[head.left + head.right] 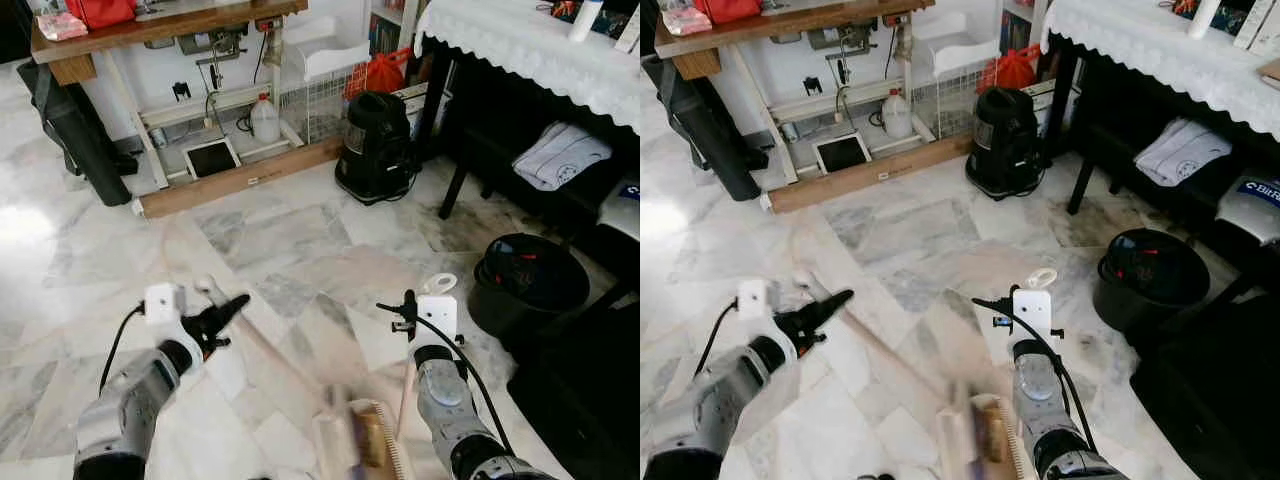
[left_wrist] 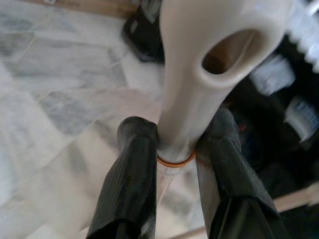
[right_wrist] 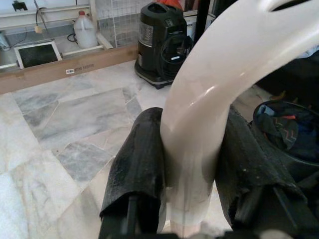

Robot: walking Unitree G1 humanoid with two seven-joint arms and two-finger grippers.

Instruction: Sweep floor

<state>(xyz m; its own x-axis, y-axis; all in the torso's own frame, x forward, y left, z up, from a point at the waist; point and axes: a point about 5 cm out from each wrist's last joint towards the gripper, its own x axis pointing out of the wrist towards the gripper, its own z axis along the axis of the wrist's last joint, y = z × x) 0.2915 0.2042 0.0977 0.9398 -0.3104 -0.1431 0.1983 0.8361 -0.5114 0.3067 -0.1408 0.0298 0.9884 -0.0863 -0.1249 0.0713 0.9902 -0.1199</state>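
Note:
My left gripper (image 1: 228,312) is shut on the cream broom handle (image 2: 187,99), just below its hang hole. The blurred stick (image 1: 275,352) slants from there down to a blurred brush head (image 1: 340,440) low in the middle. At the right, my right gripper (image 1: 408,305) is shut on the curved cream dustpan handle (image 3: 209,109), whose looped top (image 1: 439,284) stands above the fingers. The dustpan (image 1: 378,440) lies blurred beside the brush head on the marble floor (image 1: 290,230).
A black vacuum-like appliance (image 1: 378,145) stands ahead, and a black bucket (image 1: 530,280) sits at the right by a dark table with a white lace cloth (image 1: 530,45). A wooden beam (image 1: 240,178), a plastic jug (image 1: 265,118) and a black bag (image 1: 75,130) line the far wall.

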